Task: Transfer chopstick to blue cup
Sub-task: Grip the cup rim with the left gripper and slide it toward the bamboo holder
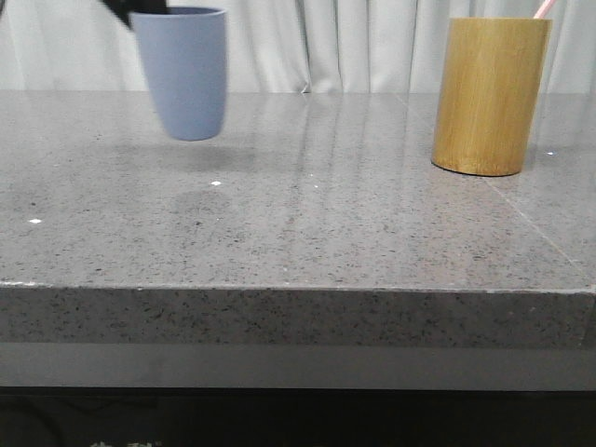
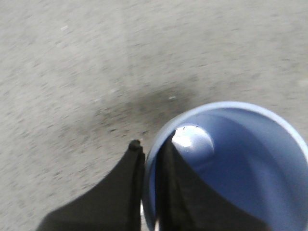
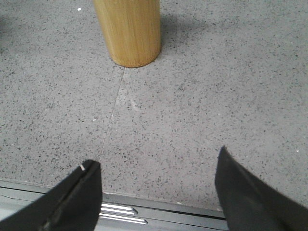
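I see the chopstick [image 1: 544,8] only as a pink tip poking from the bamboo holder [image 1: 489,96] far right on the table [image 1: 307,233]. The blue cup [image 1: 183,70] hangs above the tabletop, its rim pinched by my left gripper [image 2: 150,159]; the right gripper [image 3: 156,168] gapes, holding nothing

On the far right we see a yellow-brown bamboo cylinder [image 1: 489,95] standing upright on the grey speckled stone table [image 1: 298,233] (a thin seam runs beside its base), before a pale curtain [image 1: 335,42].
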Controlling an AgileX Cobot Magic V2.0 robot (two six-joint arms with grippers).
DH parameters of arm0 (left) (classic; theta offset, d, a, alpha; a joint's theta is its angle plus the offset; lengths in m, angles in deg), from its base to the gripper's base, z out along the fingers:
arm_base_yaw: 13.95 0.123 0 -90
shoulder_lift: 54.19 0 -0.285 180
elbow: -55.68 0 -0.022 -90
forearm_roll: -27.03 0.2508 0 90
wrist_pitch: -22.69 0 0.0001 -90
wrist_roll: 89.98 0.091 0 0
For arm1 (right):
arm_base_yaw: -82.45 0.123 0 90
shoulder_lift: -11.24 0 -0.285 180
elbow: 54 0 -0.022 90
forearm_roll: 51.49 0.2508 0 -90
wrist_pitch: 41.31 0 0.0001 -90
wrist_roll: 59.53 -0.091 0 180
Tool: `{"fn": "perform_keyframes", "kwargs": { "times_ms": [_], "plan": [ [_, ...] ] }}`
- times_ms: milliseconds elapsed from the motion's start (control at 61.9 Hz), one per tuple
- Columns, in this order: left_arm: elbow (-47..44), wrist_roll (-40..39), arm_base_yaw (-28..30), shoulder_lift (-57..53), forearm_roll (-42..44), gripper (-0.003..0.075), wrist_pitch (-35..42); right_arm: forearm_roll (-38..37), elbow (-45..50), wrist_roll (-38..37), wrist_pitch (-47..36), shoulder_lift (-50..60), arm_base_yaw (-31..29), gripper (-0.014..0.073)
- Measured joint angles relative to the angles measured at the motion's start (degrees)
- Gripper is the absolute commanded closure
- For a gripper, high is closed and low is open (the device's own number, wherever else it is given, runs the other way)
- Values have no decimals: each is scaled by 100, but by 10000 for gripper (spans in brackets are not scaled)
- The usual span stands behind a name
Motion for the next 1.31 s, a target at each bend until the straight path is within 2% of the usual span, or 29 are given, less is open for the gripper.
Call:
{"fn": "perform_keyframes", "kwargs": {
  "times_ms": [258,597,953,1033,1308],
  "plan": [
    [412,0,-519,469,-97,739,-13,0,0,0,0,0,0,75],
    [684,0,-640,783,-122,734,51,0,0,0,0,0,0,75],
    [719,0,-640,783,-183,496,-45,0,0,0,0,0,0,75],
    [732,0,-640,783,-192,475,-45,0,0,0,0,0,0,75],
    [1093,0,-640,783,-219,477,-263,0,0,11,-25,0,0,75]
  ]
}}
